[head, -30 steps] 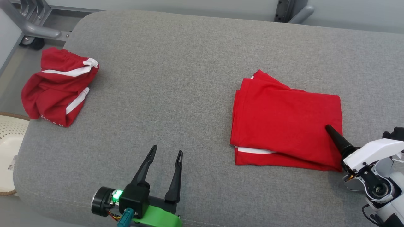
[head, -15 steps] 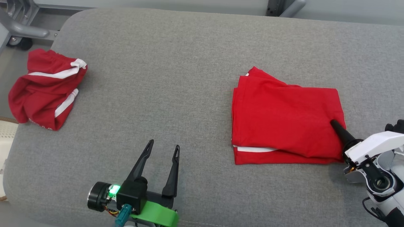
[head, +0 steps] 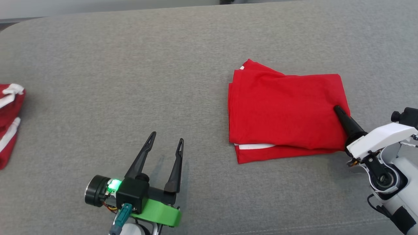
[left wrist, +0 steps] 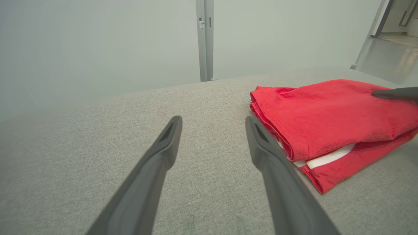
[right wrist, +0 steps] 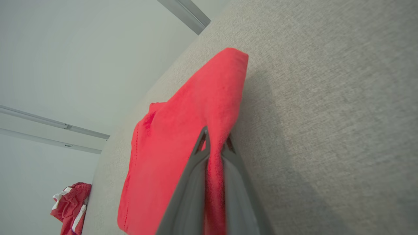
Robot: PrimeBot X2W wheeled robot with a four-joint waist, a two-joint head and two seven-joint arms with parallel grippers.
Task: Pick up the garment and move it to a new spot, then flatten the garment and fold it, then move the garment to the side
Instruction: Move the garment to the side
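A folded red garment (head: 284, 114) with a white stripe at its near edge lies on the grey cushioned surface (head: 130, 81). My right gripper (head: 338, 111) is shut on the garment's right edge; the right wrist view shows red cloth (right wrist: 183, 137) pinched between the two fingers (right wrist: 196, 182). My left gripper (head: 165, 143) is open at the lower left, apart from the garment, with nothing between its fingers. In the left wrist view the garment (left wrist: 326, 117) lies just right of the open fingers (left wrist: 156, 163), touching the right one or nearly so.
A second red garment with white stripes (head: 8, 124) lies crumpled at the far left edge of the surface, also seen in the right wrist view (right wrist: 70, 205). A pale wall with a grey metal post (left wrist: 204, 39) stands behind the surface.
The right gripper has closed on the garment's right edge. The head camera has tilted and turned, shifting the whole picture left and up.
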